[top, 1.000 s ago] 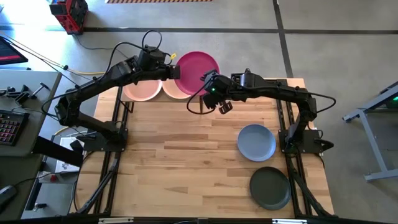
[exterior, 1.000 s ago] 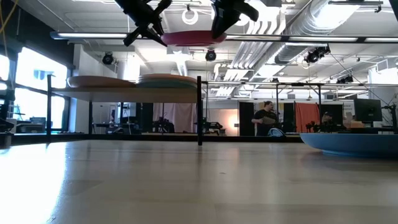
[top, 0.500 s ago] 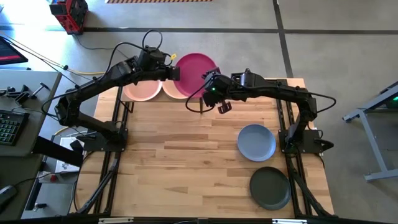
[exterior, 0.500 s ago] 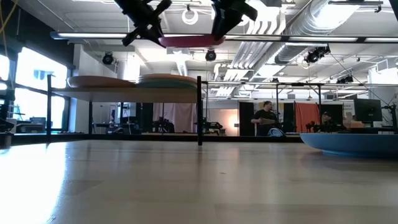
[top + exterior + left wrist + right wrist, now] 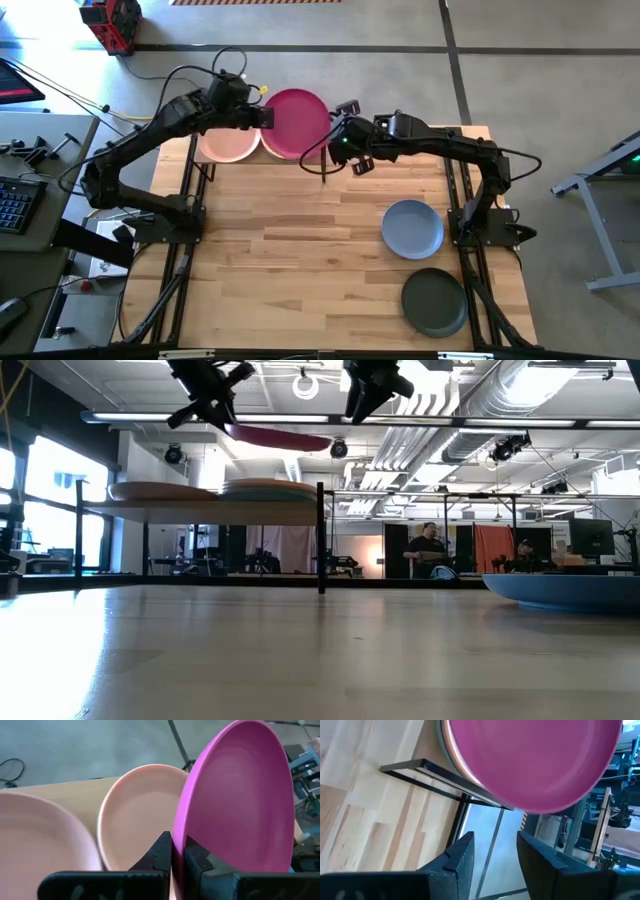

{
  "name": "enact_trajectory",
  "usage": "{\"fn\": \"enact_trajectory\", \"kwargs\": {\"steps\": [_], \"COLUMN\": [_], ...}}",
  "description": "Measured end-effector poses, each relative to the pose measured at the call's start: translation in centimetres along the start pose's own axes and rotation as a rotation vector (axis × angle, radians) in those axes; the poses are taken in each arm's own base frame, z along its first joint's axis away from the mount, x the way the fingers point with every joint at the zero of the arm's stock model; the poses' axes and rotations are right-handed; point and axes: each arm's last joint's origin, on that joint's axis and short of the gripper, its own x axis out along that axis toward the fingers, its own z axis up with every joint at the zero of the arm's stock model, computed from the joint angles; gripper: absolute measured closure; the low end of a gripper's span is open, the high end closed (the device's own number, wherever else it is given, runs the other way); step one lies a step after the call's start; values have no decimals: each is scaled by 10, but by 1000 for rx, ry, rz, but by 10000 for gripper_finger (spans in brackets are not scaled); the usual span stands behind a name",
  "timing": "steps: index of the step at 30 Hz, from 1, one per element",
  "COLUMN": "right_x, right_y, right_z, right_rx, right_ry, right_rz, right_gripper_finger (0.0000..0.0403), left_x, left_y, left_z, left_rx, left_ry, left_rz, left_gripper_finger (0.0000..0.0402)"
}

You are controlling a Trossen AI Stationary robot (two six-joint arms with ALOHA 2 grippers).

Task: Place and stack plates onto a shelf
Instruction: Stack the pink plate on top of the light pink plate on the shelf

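I grip the magenta plate (image 5: 296, 122) by its rim in my left jaws (image 5: 172, 851), tilted above the shelf (image 5: 200, 512) at the counter's far edge. My right jaws (image 5: 492, 852) hang open alongside. Next I judge: lower it level onto the left-hand stack.

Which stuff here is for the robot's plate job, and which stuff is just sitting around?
For the job:
- magenta plate, pinched by the left end effector
- peach plates on the shelf
- blue plate and charcoal plate, waiting on the table
- right end effector, open, nearby

Just lying about:
- red machine on the floor
- keyboard
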Motion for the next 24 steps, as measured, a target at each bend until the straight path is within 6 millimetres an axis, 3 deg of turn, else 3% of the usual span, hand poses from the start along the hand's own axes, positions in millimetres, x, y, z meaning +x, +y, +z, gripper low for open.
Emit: {"fn": "enact_trajectory", "kwargs": {"steps": [11, 24], "right_x": [9, 15], "right_y": [-8, -13], "right_z": [-10, -17], "right_rx": [85, 103], "right_ry": [-52, -36], "right_rz": [87, 91], "right_gripper_finger": [269, 269], "left_x": [-48, -94], "left_y": [40, 68], "left_z": [-6, -24], "left_rx": [-115, -236], "left_ry": [-43, -116], "left_rz": [238, 442], "left_gripper_finger": [394, 392]}}
